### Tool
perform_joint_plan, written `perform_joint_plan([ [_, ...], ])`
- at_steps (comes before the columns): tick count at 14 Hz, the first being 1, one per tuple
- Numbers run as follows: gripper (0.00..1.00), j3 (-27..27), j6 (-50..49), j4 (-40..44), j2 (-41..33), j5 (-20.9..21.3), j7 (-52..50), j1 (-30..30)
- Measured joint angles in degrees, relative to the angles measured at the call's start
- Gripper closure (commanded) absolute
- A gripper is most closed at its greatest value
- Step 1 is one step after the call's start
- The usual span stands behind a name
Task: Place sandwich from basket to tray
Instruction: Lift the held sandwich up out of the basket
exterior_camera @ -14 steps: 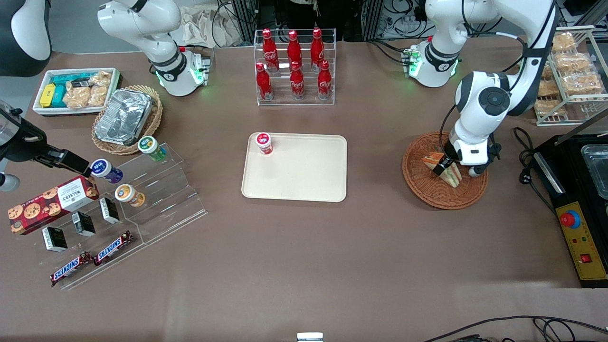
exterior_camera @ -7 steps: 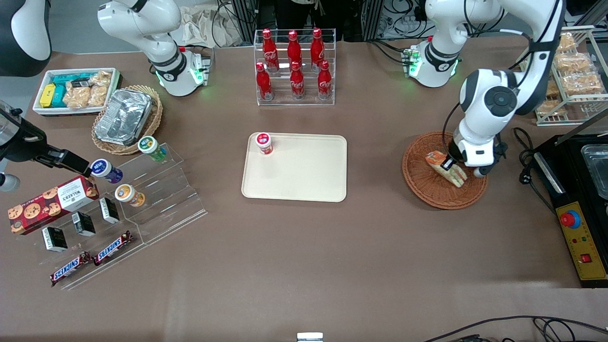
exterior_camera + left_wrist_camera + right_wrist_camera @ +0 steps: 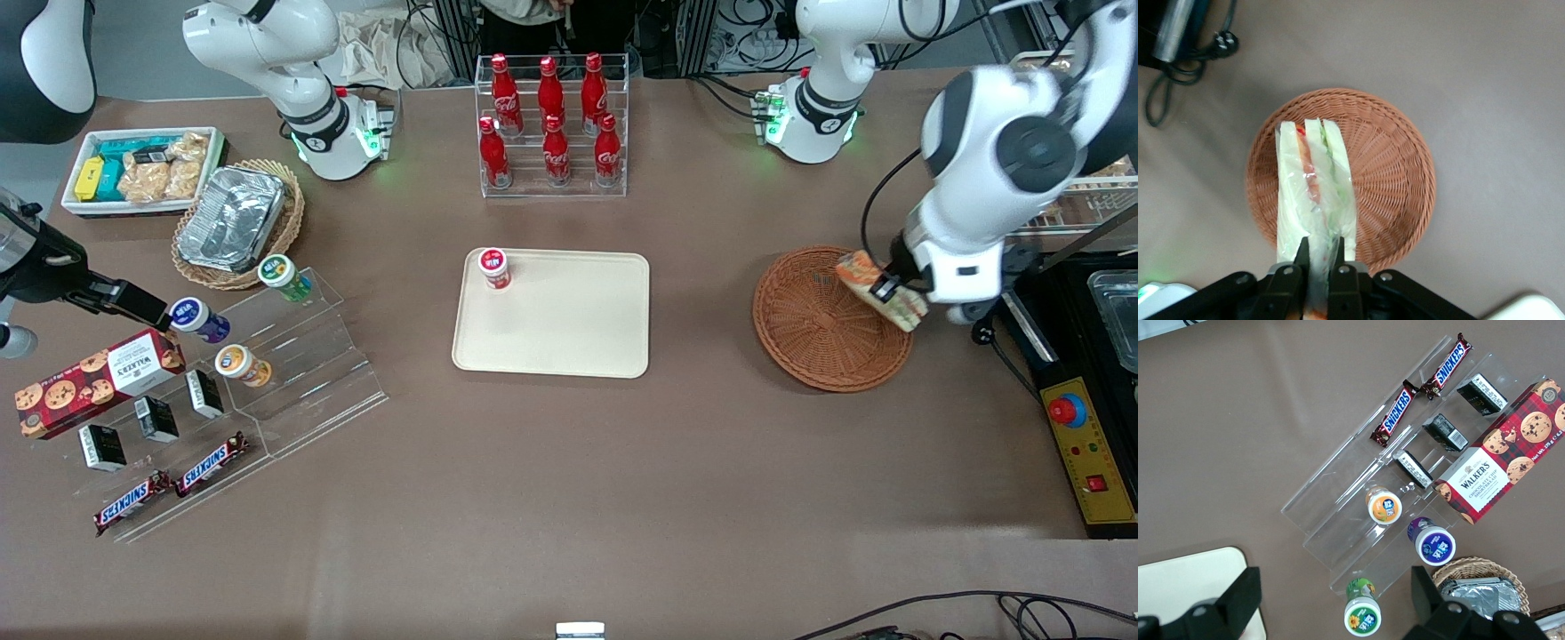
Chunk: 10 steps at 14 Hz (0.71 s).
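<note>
Wrist view: gripper [image 3: 1318, 263] (fingers closed) holds sandwich [image 3: 1313, 193] above basket [image 3: 1398, 173].

I see a matte brown table [image 3: 569, 498] filling nearly the whole front view, evenly lit, with a pale sheen along its near edge. Above its farthest edge, black cables [image 3: 756, 36] hang among dark metal frame posts, and a crumpled beige cloth [image 3: 382, 49] lies there. At the working arm's end sits a black and yellow control box [image 3: 1089, 453] with a red stop button [image 3: 1067, 411]. A loose black cable [image 3: 933, 604] trails along the near edge.
</note>
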Motion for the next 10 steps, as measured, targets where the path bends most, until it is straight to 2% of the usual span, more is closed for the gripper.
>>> perform_joint_plan([
  [5, 1.0, 0.05, -14.38, 12.68, -0.14, -3.19, 9.03, 0.06],
  [10, 1.0, -0.24, -16.45, 15.07, 0.21, -4.91, 12.04, -0.38],
])
